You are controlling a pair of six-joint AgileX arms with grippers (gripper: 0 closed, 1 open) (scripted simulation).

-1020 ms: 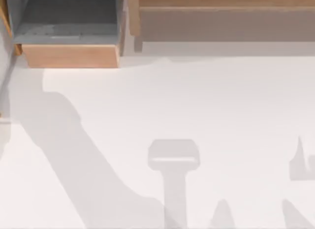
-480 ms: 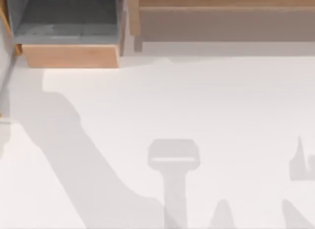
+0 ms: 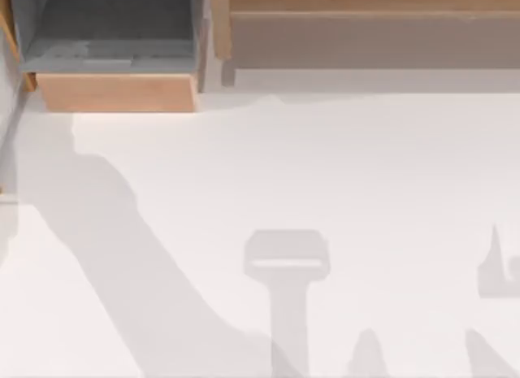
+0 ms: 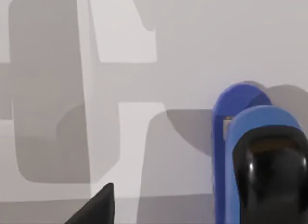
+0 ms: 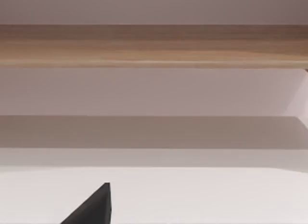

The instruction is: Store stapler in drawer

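The drawer stands pulled open at the table's far left, with a grey inside and a light tan front panel. The stapler appears in the left wrist view, blue-bodied with a rounded glossy black end, casting a shadow on the white table. A black part of my left gripper shows beside the stapler, with a wide gap of bare table between them. A black part of my right gripper shows in the right wrist view, low over the table and facing the shelf unit.
A wide brown wooden shelf unit runs along the far edge, right of the drawer. Arm shadows lie across the white table on its left and near side.
The left arm's shadow on the table has shifted slightly. The drawer and shelf unit have not moved.
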